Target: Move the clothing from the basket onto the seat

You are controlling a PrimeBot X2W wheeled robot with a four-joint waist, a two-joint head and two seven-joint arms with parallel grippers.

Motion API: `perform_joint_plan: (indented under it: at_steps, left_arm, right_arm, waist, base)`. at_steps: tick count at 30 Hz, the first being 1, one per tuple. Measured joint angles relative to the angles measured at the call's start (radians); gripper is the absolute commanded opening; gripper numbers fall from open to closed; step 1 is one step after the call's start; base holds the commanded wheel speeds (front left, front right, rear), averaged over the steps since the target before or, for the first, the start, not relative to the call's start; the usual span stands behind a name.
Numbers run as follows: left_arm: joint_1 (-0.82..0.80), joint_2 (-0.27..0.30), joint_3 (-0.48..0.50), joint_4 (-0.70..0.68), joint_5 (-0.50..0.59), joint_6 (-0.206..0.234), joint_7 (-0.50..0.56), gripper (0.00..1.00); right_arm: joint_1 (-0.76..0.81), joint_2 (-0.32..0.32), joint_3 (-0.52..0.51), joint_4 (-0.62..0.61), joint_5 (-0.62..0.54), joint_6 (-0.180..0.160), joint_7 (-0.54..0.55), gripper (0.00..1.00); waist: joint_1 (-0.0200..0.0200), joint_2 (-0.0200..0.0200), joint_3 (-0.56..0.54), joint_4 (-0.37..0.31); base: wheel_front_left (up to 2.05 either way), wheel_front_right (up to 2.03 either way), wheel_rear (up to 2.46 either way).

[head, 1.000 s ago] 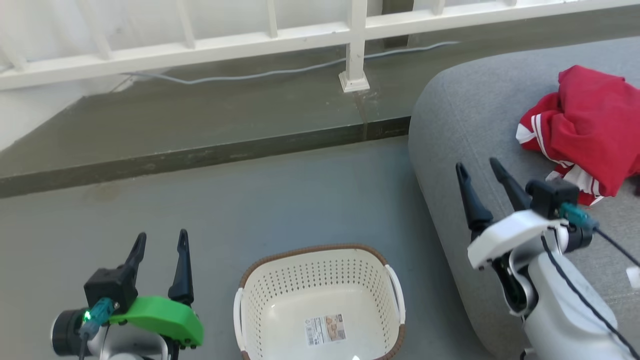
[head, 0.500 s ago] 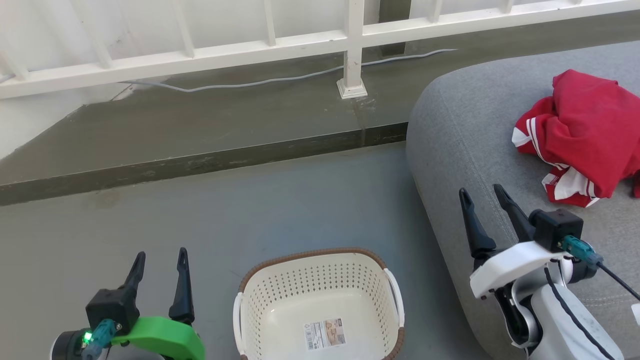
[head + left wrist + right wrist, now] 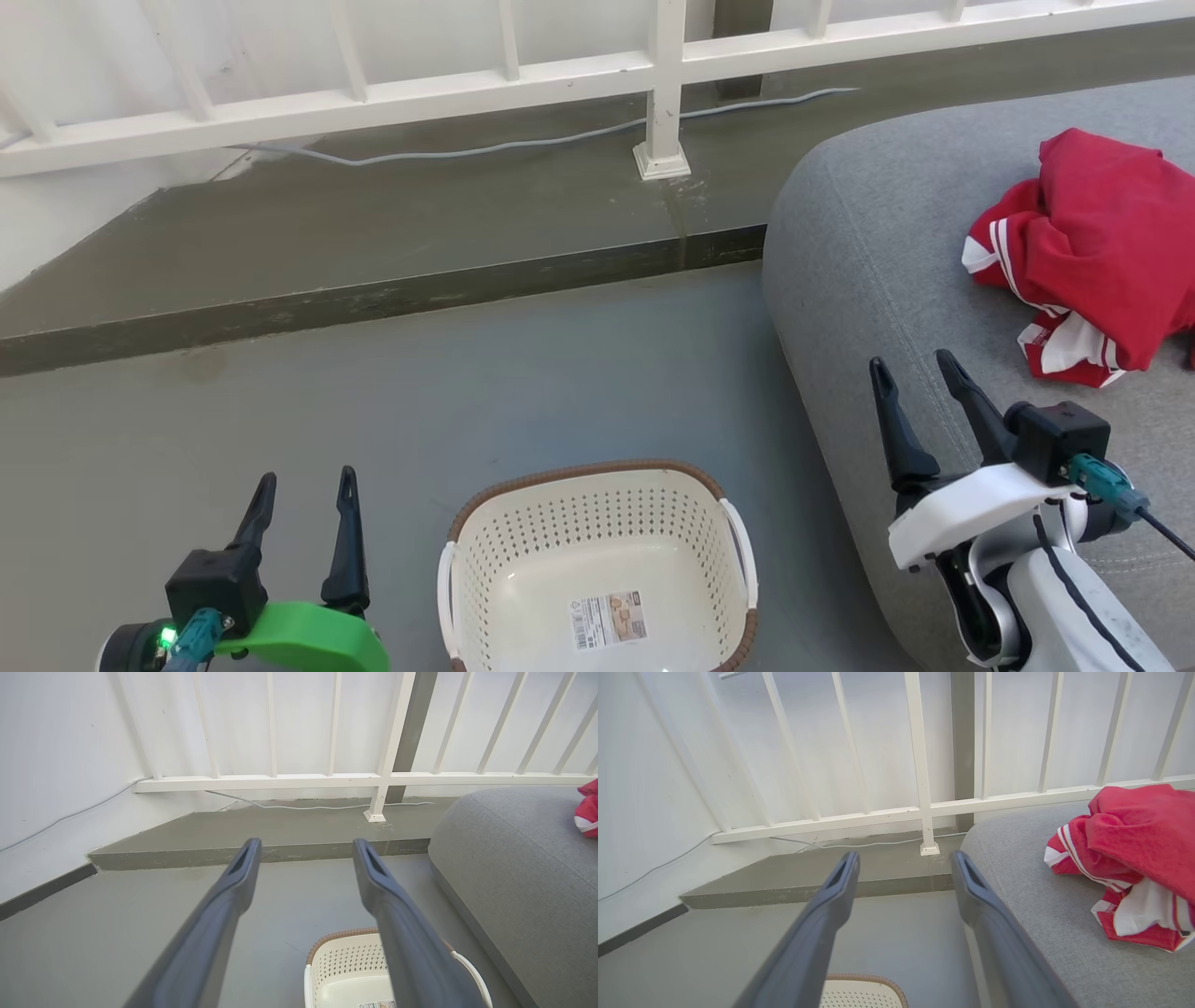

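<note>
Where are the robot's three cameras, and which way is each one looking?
Head view: on the head, looking forward and down at the floor, basket, seat and clothing; the left gripper and right gripper show, both open.
Left wrist view: on the left wrist, looking along its two fingers toward the railing, with the basket below.
Right wrist view: on the right wrist, looking along its fingers toward the railing, with the clothing on the seat at right.
Shared: both wrist views show the railing, seat and basket.

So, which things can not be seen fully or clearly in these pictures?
- Head view: the clothing runs past the right edge; number of pieces unclear.
- Head view: the basket is cut by the bottom edge.
- Head view: the label print is too small to read.
</note>
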Motion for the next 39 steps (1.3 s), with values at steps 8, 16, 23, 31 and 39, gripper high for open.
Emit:
perform_joint_plan:
  at_steps: [8, 16, 23, 31, 39]
  left_arm:
    - [0.015, -0.010, -0.002, -0.011, 0.006, 0.000, 0.010, 1.00]
    - [0.017, -0.013, -0.004, -0.030, 0.010, 0.000, 0.017, 1.00]
    - [0.019, -0.018, -0.007, -0.020, 0.040, 0.000, 0.024, 0.00]
    - [0.040, -0.024, -0.032, -0.010, 0.009, 0.000, 0.024, 0.00]
    - [0.056, -0.025, -0.032, -0.033, -0.124, -0.002, 0.012, 0.00]
  right_arm:
    - [0.034, -0.011, -0.002, -0.050, 0.000, -0.009, 0.025, 1.00]
    - [0.056, -0.022, -0.009, -0.101, 0.000, -0.023, 0.052, 1.00]
    - [0.075, -0.021, -0.012, -0.121, 0.000, -0.025, 0.065, 0.00]
    - [0.111, -0.002, -0.010, -0.096, 0.038, -0.021, 0.065, 0.00]
    - [0.111, 0.010, -0.029, -0.098, 0.166, -0.005, 0.066, 0.00]
  waist:
    - [0.0000, 0.0000, 0.004, 0.003]
    - [0.0000, 0.0000, 0.007, 0.008]
    - [0.0000, 0.0000, 0.008, 0.012]
    - [0.0000, 0.0000, 0.010, 0.016]
    - [0.0000, 0.0000, 0.011, 0.024]
  base:
    - [0.00, 0.00, 0.00]
    - [0.00, 0.00, 0.00]
    - [0.00, 0.00, 0.00]
    - [0.00, 0.00, 0.00]
    - [0.00, 0.00, 0.00]
